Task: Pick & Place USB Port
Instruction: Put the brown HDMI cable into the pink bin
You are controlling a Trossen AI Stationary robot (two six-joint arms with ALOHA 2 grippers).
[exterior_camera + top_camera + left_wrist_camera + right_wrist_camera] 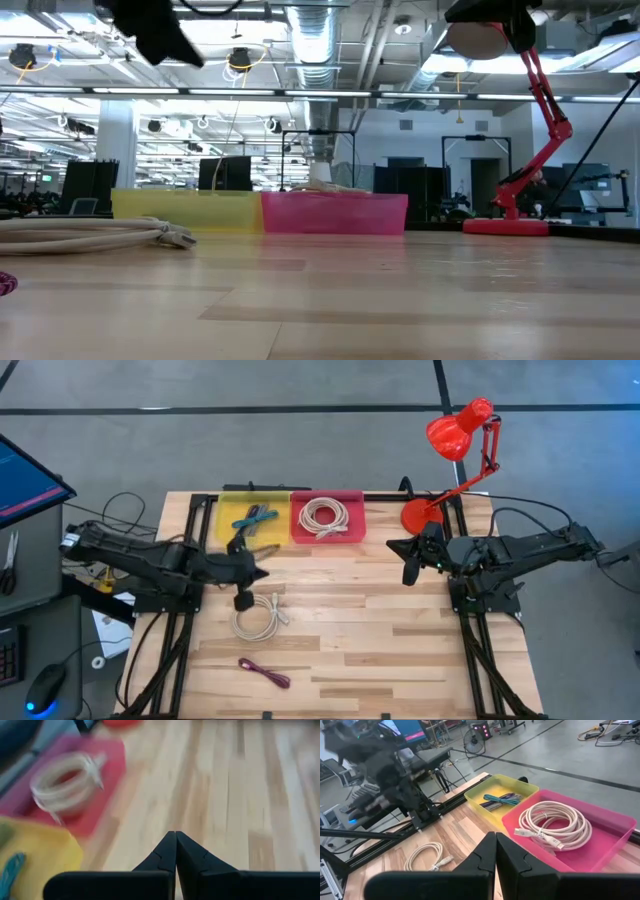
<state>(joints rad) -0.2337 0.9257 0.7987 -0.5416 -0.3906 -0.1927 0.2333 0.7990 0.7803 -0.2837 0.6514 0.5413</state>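
Observation:
A coiled white USB cable point(258, 618) lies flat on the wooden table, and a purple cable point(265, 672) lies nearer the front edge. At the far edge, a yellow tray point(253, 518) holds teal and dark cables, and a pink tray point(325, 517) holds a white coil point(552, 827). My left gripper point(258, 572) hangs shut and empty above the table, between the yellow tray and the loose white cable point(427, 856); its fingertips point(175, 834) meet. My right gripper point(393, 545) waits shut and empty in the air, right of the pink tray.
A red desk lamp point(455, 450) stands on the table's far right corner, behind my right arm. Bare wood lies between the two arms and toward the front right. The black table frame point(180, 510) runs along the edges.

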